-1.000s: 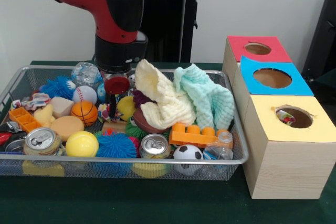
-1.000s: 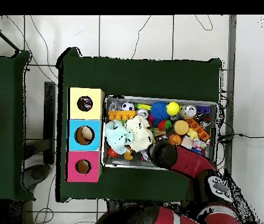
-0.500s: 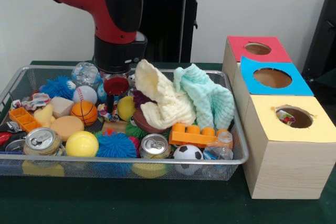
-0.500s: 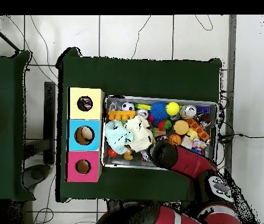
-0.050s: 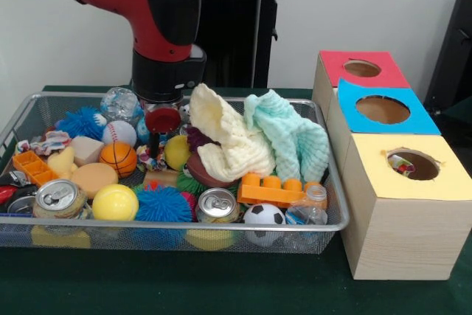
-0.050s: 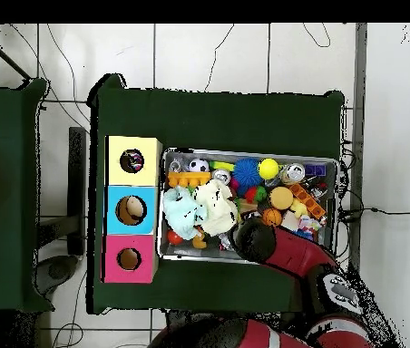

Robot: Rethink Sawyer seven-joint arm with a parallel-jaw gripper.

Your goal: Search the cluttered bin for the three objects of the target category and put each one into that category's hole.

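Note:
A wire mesh bin point(image 5: 221, 228) holds several toys, balls, cans and cloths. My gripper point(image 5: 158, 142) reaches down into the bin's back middle, beside a small basketball point(image 5: 118, 158) and a yellow-green ball point(image 5: 177, 151). A red disc point(image 5: 164, 119) shows just under the wrist. Whether the gripper holds anything is hidden by the clutter. In the overhead view the arm point(image 6: 272, 246) covers the gripper. Right of the bin stand three boxes with holes: yellow point(image 5: 442, 182), blue point(image 5: 346, 101) and red point(image 5: 332, 60). A small object point(image 5: 400, 164) lies in the yellow box's hole.
A cream cloth point(image 5: 225, 142) and a mint cloth point(image 5: 291, 138) are heaped at the bin's back right. Two cans point(image 5: 57, 197) point(image 5: 216, 204), an orange block point(image 5: 273, 189), a soccer ball point(image 5: 264, 215) and a yellow ball point(image 5: 115, 202) lie along the front.
The arm has stayed in place over the bin. Nothing in the bin or the boxes has visibly moved.

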